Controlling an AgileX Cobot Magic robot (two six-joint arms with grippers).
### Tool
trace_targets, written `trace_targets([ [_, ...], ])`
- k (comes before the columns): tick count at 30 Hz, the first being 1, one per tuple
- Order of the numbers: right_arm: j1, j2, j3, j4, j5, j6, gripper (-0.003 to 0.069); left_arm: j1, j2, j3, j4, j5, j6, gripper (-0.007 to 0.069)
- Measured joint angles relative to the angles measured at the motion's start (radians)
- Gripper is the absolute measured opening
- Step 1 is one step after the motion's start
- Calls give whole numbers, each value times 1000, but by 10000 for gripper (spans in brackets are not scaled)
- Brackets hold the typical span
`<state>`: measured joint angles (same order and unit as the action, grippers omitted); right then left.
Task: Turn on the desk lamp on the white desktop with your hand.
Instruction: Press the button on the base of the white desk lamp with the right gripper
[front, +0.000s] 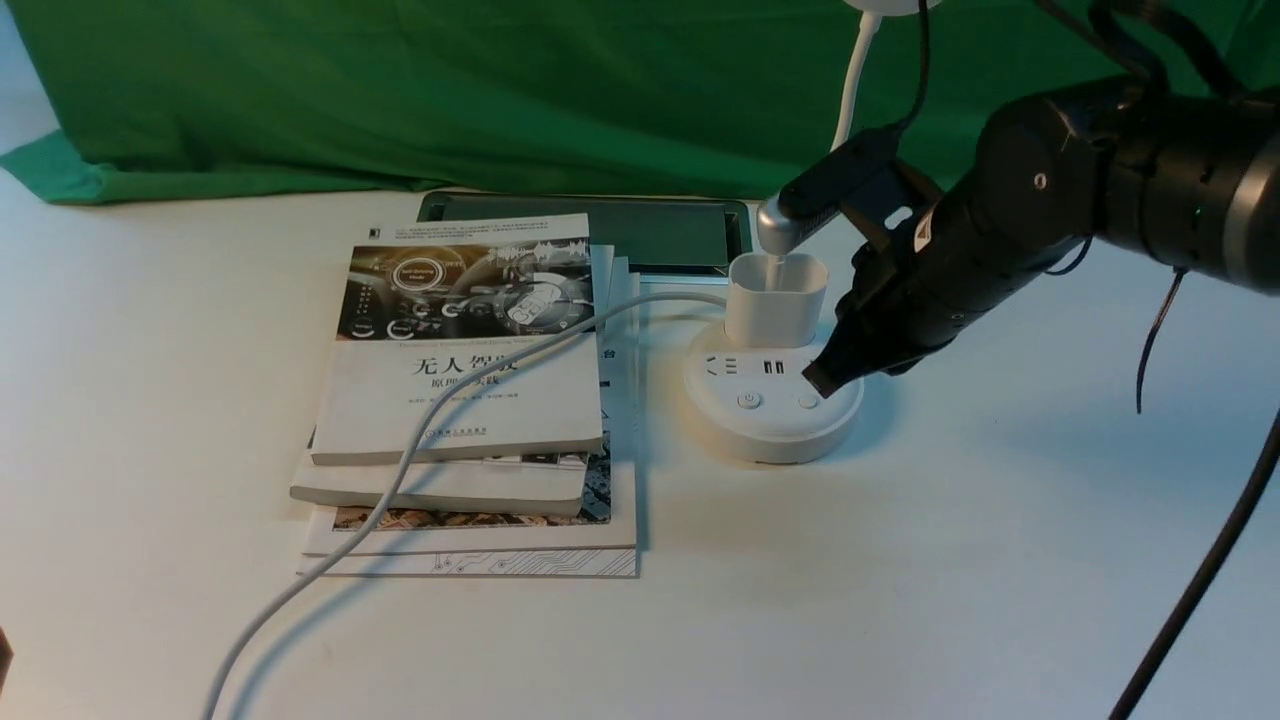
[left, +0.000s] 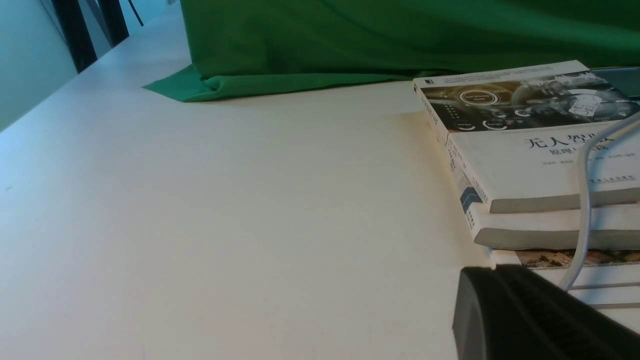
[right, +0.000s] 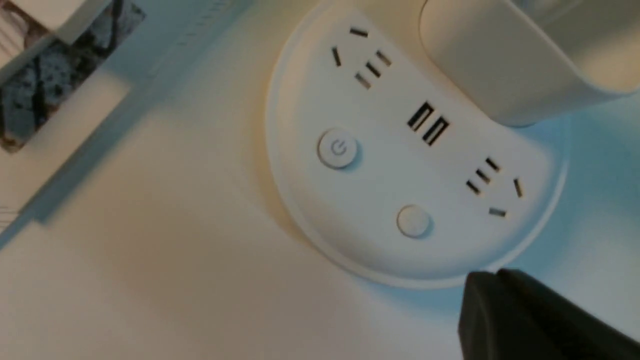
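You have the desk lamp (front: 775, 400) standing on the white counter (front: 960, 580), right of the middle and toward the far edge, with its round base flat on the surface. Its cup-like holder (front: 776, 300) is at the far side of the base, and its white gooseneck (front: 857, 75) rises in front of the green cloth (front: 400, 100).

Your right gripper (front: 822, 385) is clenched, its fingertips together and pointing down by the right-hand, smaller button (right: 413, 221). You can see both that button and the power button (right: 338, 148) uncovered in the right wrist view; whether the tips touch the base, you cannot tell.

Your left gripper (left: 492, 270) is also clenched, at the near left part of the counter, well apart from the lamp.

To the left of the base, you have a stack of books (front: 460, 400), its right side near the lamp with a narrow strip of counter between. A dark flat board (front: 640, 225) lies behind, along the cloth. The white cord (front: 400, 480) runs from the lamp over the books toward the near left.

For moving, you have a broad stretch of counter between the books and the left edge, and another from the base toward the near right corner, where a black cable (front: 1200, 590) hangs across your view.
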<state>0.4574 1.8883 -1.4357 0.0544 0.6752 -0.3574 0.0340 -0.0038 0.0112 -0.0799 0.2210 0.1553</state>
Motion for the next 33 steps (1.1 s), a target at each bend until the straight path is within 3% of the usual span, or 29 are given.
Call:
trace_targets([
  [33,1,136,-1,0,-135,26,40,0,0,0,4,0,0,21],
])
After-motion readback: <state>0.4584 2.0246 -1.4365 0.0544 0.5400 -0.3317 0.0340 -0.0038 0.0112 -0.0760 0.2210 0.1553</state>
